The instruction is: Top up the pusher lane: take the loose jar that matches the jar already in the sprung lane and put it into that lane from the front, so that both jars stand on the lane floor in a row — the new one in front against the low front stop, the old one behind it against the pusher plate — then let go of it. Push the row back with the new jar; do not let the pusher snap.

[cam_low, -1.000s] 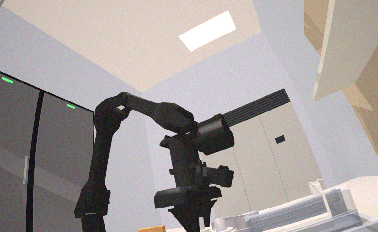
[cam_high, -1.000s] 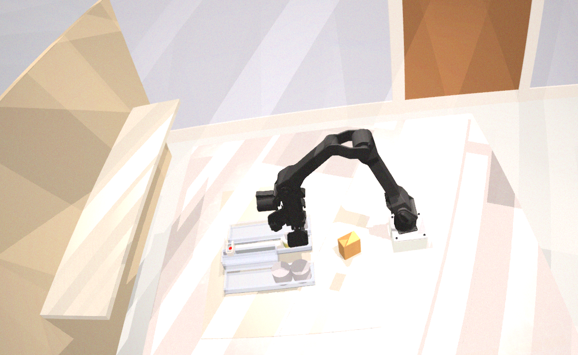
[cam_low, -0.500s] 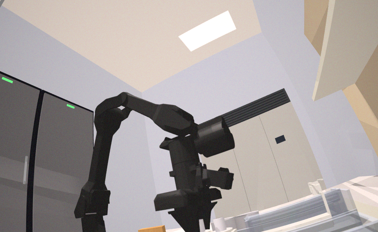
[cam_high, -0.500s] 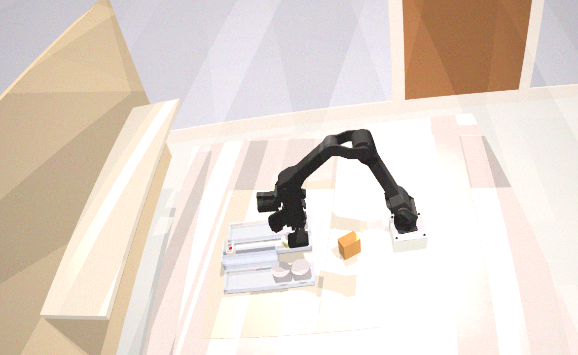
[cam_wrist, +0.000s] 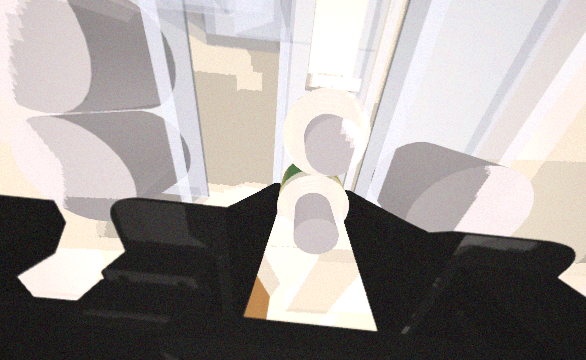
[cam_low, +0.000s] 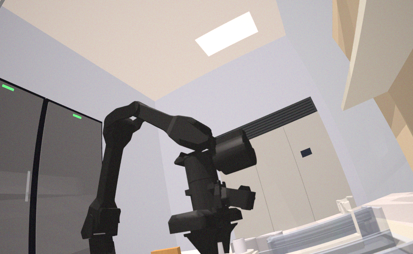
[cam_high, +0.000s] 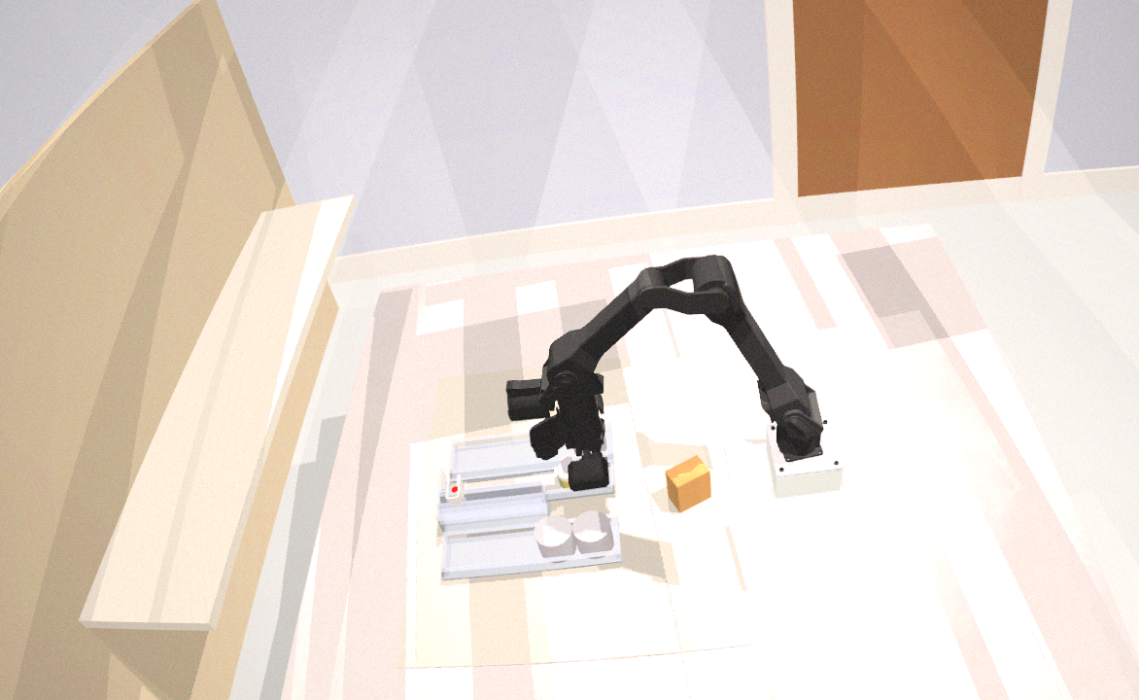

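From the wrist view I note two large white jars (cam_wrist: pixel 98 130) in the left lane, then my gripper (cam_wrist: pixel 311 192) clamped on the small cream jar (cam_wrist: pixel 314 212) at the middle lane's front, touching the matching jar (cam_wrist: pixel 327 132) behind it.

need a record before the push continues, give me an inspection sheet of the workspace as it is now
surface: pale table top under patchy light, with a white mat beneath the rack.
job's things: held jar at the front of the middle lane; matching jar right behind it, contact not clear.
clutter: orange box beside the rack; two wide white jars in the near lane; another wide jar on the other side.
grippers: gripper shut on the held jar.
cables: nothing seen.
surroundings: tan shelf, brown door, grey cabinets.
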### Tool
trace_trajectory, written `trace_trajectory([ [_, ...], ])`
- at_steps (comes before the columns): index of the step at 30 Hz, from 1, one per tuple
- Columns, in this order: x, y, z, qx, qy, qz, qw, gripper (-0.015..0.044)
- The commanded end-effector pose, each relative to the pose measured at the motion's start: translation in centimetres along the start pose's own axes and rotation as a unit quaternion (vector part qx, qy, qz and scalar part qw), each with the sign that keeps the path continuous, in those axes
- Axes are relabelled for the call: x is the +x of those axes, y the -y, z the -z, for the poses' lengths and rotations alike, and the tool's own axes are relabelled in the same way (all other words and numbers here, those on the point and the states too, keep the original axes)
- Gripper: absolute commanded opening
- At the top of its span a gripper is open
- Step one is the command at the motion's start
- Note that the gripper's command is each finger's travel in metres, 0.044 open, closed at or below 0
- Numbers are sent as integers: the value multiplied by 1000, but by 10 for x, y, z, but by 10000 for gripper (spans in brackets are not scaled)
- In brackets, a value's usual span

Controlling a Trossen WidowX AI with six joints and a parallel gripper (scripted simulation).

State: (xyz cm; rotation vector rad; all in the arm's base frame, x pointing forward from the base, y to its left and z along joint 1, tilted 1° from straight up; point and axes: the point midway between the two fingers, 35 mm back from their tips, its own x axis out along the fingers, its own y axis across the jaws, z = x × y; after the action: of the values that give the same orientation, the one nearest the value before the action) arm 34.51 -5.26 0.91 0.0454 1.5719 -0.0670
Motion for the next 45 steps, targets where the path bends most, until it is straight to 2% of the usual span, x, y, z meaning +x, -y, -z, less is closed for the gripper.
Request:
trace_trajectory([
  [1,1,1,-3,2,7,2,1000,0],
  [45,1,0,6,2,7,2,1000,0],
])
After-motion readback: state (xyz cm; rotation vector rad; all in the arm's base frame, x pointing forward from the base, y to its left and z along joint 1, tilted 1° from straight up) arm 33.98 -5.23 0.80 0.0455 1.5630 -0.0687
